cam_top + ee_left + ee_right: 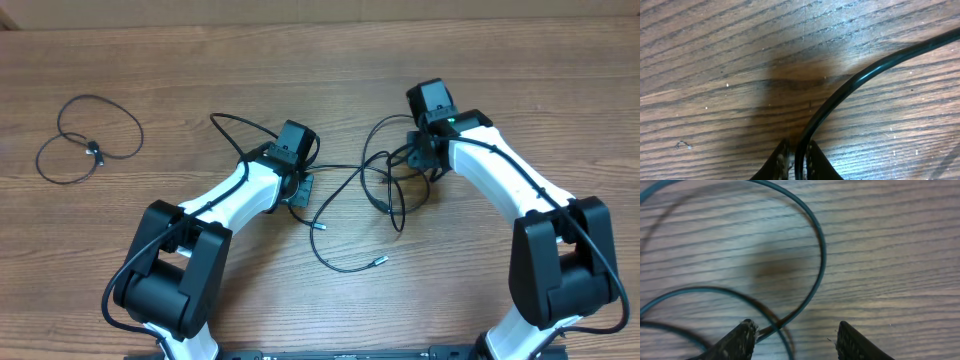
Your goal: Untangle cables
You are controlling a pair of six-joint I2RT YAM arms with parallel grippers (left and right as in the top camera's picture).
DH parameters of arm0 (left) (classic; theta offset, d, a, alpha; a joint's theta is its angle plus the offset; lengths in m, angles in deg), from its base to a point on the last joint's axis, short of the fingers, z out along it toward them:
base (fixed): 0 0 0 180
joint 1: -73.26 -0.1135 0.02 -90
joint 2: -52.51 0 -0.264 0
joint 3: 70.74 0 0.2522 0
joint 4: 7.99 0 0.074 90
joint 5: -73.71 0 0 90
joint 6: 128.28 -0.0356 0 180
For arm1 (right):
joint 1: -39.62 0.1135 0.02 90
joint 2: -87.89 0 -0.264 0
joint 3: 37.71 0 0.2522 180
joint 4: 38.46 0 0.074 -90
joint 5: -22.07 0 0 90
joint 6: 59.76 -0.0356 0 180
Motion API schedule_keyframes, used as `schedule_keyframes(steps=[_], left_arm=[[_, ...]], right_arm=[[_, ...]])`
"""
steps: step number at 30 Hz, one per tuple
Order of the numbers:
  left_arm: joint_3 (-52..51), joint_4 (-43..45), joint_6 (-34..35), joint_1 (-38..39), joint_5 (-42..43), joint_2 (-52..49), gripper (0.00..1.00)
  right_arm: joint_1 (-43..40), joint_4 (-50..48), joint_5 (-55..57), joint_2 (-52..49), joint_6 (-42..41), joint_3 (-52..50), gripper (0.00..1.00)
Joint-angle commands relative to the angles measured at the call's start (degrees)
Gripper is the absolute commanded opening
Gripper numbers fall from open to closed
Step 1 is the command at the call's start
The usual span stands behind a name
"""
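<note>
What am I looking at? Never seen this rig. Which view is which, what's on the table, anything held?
Two white-and-black robot arms with two-finger grippers work at a brown wooden table. The overhead view shows both; each wrist view looks past that arm's own fingers. On the table lie a tangle of thin black cables in the middle and a separate looped black cable far left. The left gripper pinches one black strand of the tangle; the right gripper is open above loops, holding nothing.

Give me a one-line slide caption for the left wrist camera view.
Left gripper pinching a thin black cable that curves up and right across the wooden table.
</note>
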Motion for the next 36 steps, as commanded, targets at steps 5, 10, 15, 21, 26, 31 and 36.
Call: schedule_keyframes(steps=[5,10,15,21,26,31,36], left_arm=[[-0.5,-0.2,0.1,0.0,-0.5,-0.8,0.16],[-0.5,-0.4,0.1,0.0,-0.5,-0.8,0.2],[-0.5,-0.4,0.1,0.0,-0.5,-0.8,0.2],[-0.5,-0.6,0.1,0.1,-0.5,-0.8,0.2],[-0.5,-0.5,0.1,0.1,-0.5,-0.8,0.21],[-0.5,-0.5,0.1,0.1,-0.5,-0.8,0.21],[-0.5,-0.5,0.1,0.1,-0.5,-0.8,0.21]], right_arm=[[-3.8,-6.3,-1.0,-0.2,-1.5,-5.6,0.55],[-4.4,-14.8,-5.0,-0.2,-4.9,-11.8,0.6],[-4.4,-19.5,-3.8,-0.2,-4.9,-16.9,0.5],[-6.0,-13.1,12.4,-0.2,-4.9,-18.0,0.55],[-9.9,-7.6,19.8,-0.2,-4.9,-18.0,0.65],[-12.8,-6.7,19.5,-0.2,-4.9,-18.0,0.68],[-13.1,-8.3,12.6,-0.2,-4.8,-18.0,0.79]])
